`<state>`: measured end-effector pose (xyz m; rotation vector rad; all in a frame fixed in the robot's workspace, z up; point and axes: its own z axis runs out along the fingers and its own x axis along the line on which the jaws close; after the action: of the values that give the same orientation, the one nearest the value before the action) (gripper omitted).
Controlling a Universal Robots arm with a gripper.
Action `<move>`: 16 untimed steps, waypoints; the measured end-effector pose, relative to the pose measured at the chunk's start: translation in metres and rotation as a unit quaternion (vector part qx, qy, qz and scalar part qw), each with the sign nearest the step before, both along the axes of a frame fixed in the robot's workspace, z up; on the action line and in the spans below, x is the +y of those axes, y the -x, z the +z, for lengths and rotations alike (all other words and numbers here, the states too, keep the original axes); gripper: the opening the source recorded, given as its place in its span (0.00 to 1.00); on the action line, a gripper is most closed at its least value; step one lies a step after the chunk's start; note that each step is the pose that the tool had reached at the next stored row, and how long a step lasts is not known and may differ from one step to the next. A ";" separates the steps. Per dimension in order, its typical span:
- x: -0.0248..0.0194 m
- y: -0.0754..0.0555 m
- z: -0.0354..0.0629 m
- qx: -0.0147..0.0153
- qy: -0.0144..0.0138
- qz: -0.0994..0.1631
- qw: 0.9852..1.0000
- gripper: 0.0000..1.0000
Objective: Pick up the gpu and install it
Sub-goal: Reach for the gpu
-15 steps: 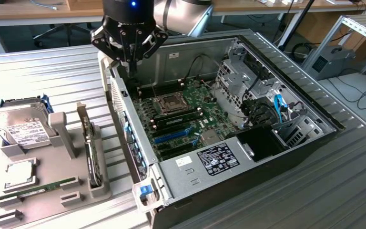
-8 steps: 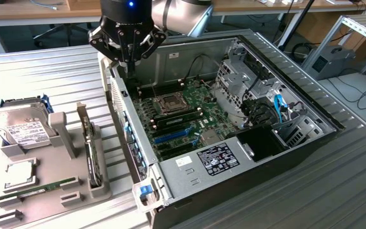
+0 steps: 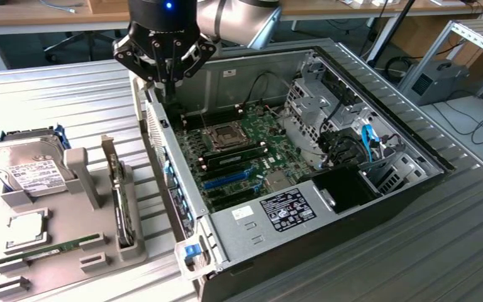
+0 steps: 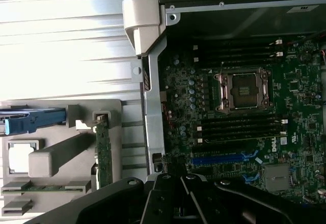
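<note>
In the exterior view the gripper (image 3: 171,80) hangs over the far rim of the open computer case (image 3: 409,182), its fingers clenched together on nothing; the gpu (image 3: 122,202) is well apart from it, standing on edge in a slot of the grey holder (image 3: 78,182) on the ribbed tabletop (image 3: 57,94), toward the exterior view's left of the case; a hard drive (image 3: 27,168) leans in the same holder beyond it, and a narrow RAM stick (image 3: 53,249) lies in the near part; inside the case the motherboard (image 3: 250,141) lies bare, with blue slots (image 3: 224,180) near the middle of it. In the wrist view the gripper (image 4: 175,196) shows as dark closed fingers over the case wall (image 4: 153,107); the gpu (image 4: 104,152) appears edge on as a thin green strip in the holder (image 4: 51,158), just across that wall from the motherboard (image 4: 285,147) and its blue slot (image 4: 219,159). As I judge it, the risks come from the card's thinness and its upright stance; a gripper that descends with the fingers shut would strike the top edge and could tip or crack the board; a grasp taken off centre could let the card swing in the fingers, so that its edge meets the slot askew and binds; the case wall stands between holder and slot, so a low carry could knock the card against the rim.
</note>
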<state>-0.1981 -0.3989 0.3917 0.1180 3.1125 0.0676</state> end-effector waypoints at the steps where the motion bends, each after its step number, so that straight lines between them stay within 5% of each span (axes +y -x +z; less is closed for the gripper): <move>1: 0.0000 0.001 -0.0001 0.000 0.000 0.000 1.000 0.11; 16: 0.0000 0.008 -0.0003 0.000 0.000 0.000 1.000 0.11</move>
<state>-0.2059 -0.3989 0.3914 0.1180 3.1125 0.0676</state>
